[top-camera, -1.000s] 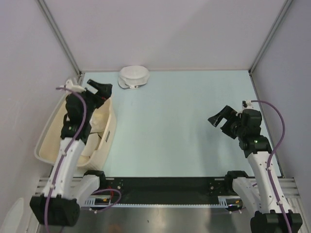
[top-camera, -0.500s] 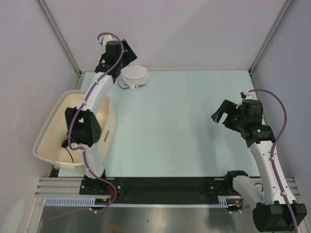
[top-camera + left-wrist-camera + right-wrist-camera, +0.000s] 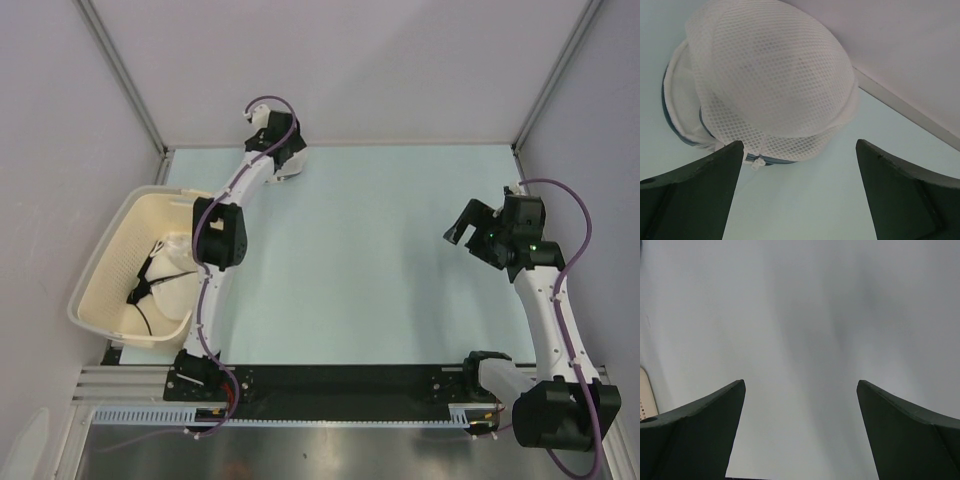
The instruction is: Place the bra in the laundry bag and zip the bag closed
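Overhead view of a pale green table. At 11 o'clock, against the far wall, sits the domed white mesh laundry bag. The left end effector hovers close over it, fingers spread wide, gripping nothing. At 9 o'clock a cream basket holds the white bra beside a black strappy garment. At 3 o'clock the right end effector hangs wide open, empty

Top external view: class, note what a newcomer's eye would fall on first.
The left arm stretches to the far edge of the table, its open left hand poised at the domed mesh laundry bag. At the left, a cream basket holds a black strappy garment.
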Controlling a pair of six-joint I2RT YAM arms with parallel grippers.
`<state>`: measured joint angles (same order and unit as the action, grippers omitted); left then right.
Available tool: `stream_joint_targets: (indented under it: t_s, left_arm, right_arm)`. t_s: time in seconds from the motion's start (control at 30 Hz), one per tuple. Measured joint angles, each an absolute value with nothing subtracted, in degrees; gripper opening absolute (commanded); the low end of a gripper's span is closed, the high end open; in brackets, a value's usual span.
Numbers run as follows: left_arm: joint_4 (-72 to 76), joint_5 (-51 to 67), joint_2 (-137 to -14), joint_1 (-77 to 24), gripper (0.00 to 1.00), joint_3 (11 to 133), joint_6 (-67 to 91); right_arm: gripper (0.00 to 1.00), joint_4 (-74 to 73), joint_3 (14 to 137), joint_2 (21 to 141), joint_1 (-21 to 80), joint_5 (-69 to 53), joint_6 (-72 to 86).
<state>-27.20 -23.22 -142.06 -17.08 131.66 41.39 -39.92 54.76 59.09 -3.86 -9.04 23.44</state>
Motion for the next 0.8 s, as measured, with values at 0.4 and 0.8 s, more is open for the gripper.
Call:
stream_joint_targets:
  t_s: [0.4,0.8]
  left_arm:
    - [-19.2,-22.92,-144.92,-14.5,0.55,128.79,46.17]
    - [-15.7,-15.31,-145.18,-11.81,0.0,127.7,43.83]
  right_arm:
    - [1.0,-42.06,55.68,59.09,-3.11,-12.64,23.31]
    - [1.0,-43.13,58.28,59.05,3.55,-11.73,22.2]
